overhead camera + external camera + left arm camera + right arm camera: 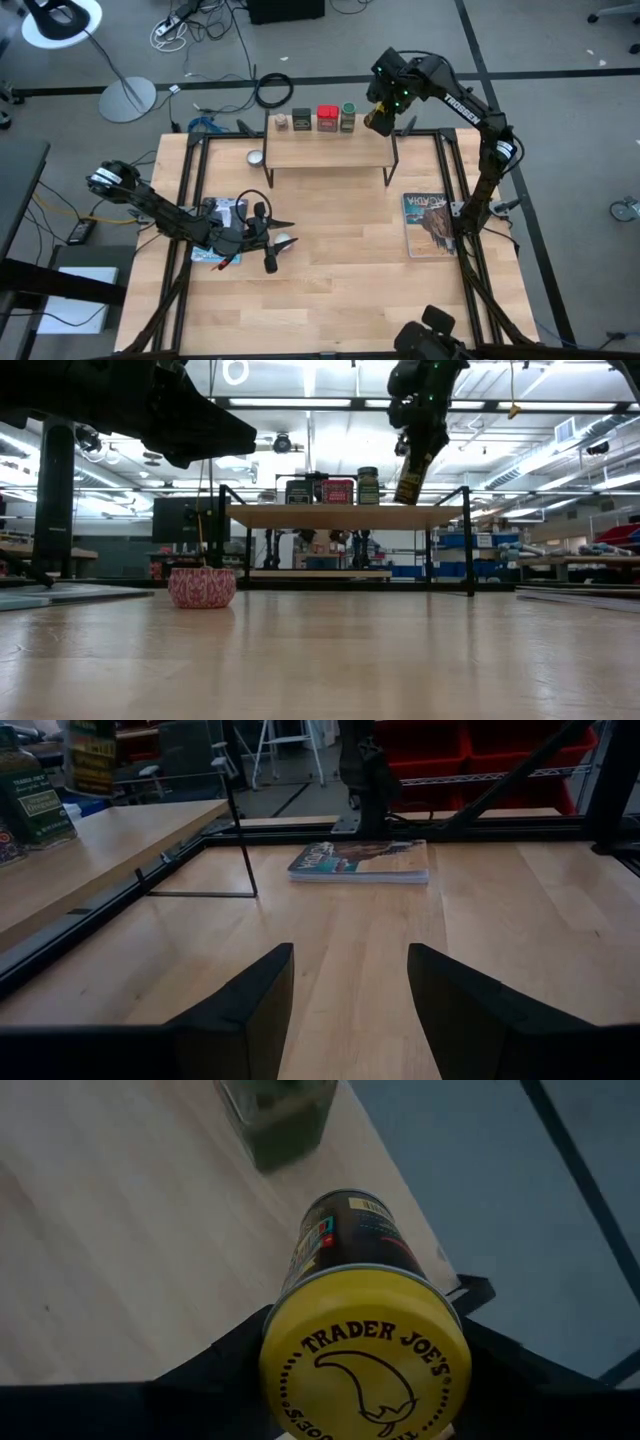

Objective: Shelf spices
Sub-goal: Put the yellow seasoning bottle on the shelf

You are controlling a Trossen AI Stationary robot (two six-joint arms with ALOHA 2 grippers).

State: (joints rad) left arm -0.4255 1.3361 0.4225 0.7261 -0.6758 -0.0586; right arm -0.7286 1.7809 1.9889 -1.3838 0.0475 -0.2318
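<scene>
Over the shelf's (330,150) right end, right jaws pinch the yellow jar (378,119); left jaws spread.

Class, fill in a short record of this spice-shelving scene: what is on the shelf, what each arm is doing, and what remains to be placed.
On shelf: brownish jar, black tin, red tin, green-capped jar
Right gripper: holds yellow jar above shelf's right end
Left gripper: fingers open, empty, well above table
Remaining: yellow jar
</scene>
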